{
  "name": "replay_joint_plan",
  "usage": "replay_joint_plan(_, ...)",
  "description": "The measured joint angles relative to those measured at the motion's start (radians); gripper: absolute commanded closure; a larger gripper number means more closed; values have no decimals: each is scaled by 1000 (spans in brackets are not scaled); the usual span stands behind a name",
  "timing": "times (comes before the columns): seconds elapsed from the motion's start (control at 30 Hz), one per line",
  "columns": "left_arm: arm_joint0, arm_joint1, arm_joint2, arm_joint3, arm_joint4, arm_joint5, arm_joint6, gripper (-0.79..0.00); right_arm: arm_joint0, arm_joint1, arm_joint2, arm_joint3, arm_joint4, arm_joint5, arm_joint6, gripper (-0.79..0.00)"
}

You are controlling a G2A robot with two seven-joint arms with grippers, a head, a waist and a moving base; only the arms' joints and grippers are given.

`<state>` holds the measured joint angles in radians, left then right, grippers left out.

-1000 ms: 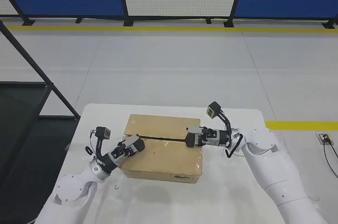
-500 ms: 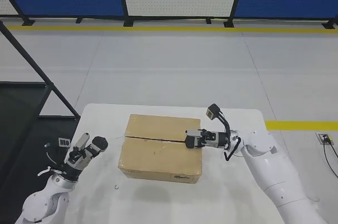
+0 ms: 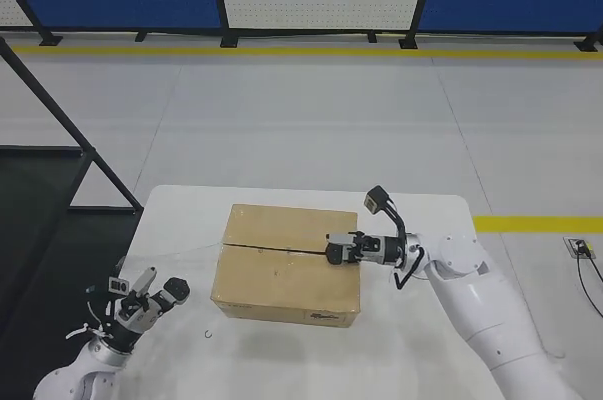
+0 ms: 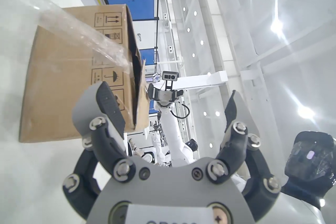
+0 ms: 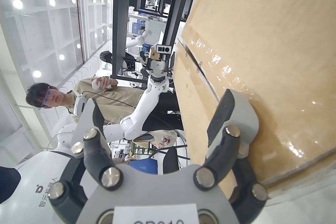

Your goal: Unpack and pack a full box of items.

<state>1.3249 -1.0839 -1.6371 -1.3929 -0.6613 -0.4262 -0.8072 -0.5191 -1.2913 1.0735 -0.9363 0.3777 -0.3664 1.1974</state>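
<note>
**Although opening seems under way, nothing is out yet**

While my left gripper (image 3: 157, 284) hangs wide open and empty over the white table's (image 3: 421, 330) near left edge, clear tape (image 4: 78, 30) trails from the brown cardboard box (image 3: 286, 285) mid-table. Beyond, my right gripper (image 3: 334, 250), fingers spread, holds nothing, one pad (image 5: 223, 114) on the box top beside the seam (image 3: 276, 244). Its top lies closed; unpacking looks barely begun.
</note>
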Motion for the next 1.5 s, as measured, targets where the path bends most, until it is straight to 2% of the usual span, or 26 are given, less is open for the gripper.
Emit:
replay_joint_plan(0.17,-39,-11,51,46,25,9,80,-785,-1,-1,-5,1,6,-2,1,-785)
replay_joint_plan(0.5,-146,-47,180,127,85,82,347,-785,-8,2,-6,-11,11,-3,0,-785)
replay_joint_plan(0.67,-214,-64,223,183,81,100,414,-785,-12,4,-5,-17,12,-1,-1,-785)
replay_joint_plan(0.87,-263,-76,239,226,53,82,431,-785,-13,5,-5,-18,11,-2,-1,-785)
replay_joint_plan(1.07,-278,-78,209,249,22,61,416,-785,-10,5,-11,-8,7,-3,-6,-785)
replay_joint_plan(1.5,-270,-73,125,208,-47,32,355,-785,18,-2,-31,37,8,-7,-15,-785)
